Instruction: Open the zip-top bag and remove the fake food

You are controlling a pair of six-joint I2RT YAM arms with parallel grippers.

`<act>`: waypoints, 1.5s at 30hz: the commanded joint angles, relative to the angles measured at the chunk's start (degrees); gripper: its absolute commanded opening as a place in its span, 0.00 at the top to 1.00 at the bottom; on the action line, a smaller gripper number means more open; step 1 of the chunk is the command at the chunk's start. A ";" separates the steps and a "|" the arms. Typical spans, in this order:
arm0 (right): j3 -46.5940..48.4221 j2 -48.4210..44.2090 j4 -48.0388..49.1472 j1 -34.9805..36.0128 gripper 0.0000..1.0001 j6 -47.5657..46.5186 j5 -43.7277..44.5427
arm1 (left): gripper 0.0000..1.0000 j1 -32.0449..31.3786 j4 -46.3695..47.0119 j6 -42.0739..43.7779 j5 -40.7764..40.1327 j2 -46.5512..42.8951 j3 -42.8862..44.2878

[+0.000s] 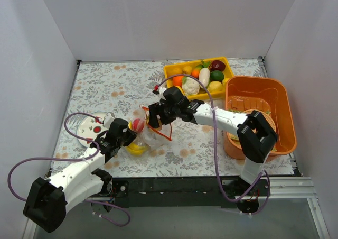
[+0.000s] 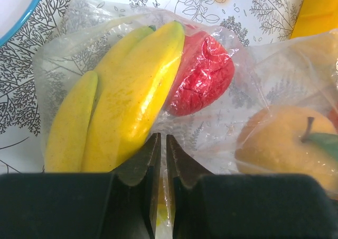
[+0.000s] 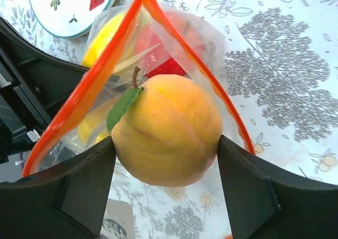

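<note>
The bag (image 1: 152,135) lies on the flowered tablecloth (image 3: 285,80), stretched between the two grippers. Its long axis runs from one gripper to the other: the closed bottom sits at the left gripper (image 2: 161,152) and the mouth points at the right gripper (image 3: 166,144).

The left gripper's jaws are clenched almost together, pinching a fold of the bag's clear plastic at the bottom end. Just beyond its fingertips, inside the bag, a bunch of bananas (image 2: 127,96) lies lengthwise, pointing away from the gripper. A crinkle-wrapped red fruit (image 2: 203,75) touches the bananas on their right.

The mouth is spread open, and its orange zip strip (image 3: 79,91) forms a loop that narrows to a point far from the right gripper. That gripper grasps a yellow-orange peach (image 3: 169,122) with a brown stem and green leaf. One finger presses each side of the peach, right at the open mouth between the two runs of the strip.

A watermelon-print plate (image 3: 68,11) lies past the bag from the right gripper, and a yellow tray (image 1: 174,69) of toy food sits behind it, with an orange tub (image 1: 282,99) to the right.
</note>
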 commanded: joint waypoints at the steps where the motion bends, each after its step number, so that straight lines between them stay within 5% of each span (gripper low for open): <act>1: 1.95 -4.60 -5.26 -0.79 0.57 -2.56 4.66 | 0.90 0.67 -5.77 1.19 -2.42 1.21 -0.24; 11: 4.67 -11.46 -13.97 -3.60 0.57 -8.97 8.35 | 0.91 0.94 -5.51 1.54 -1.98 1.47 0.20; 21: 10.46 -16.39 -18.82 -17.66 0.56 -13.46 8.70 | 0.91 1.11 -5.60 2.07 -1.36 1.03 0.81; 32: 31.21 4.95 -11.89 -29.79 0.57 -13.29 18.11 | 0.91 1.11 -6.30 4.44 -0.84 0.68 3.45; 45: 46.61 28.78 -5.63 -31.73 0.57 -13.47 15.47 | 0.91 1.29 -5.25 6.11 0.31 1.91 3.54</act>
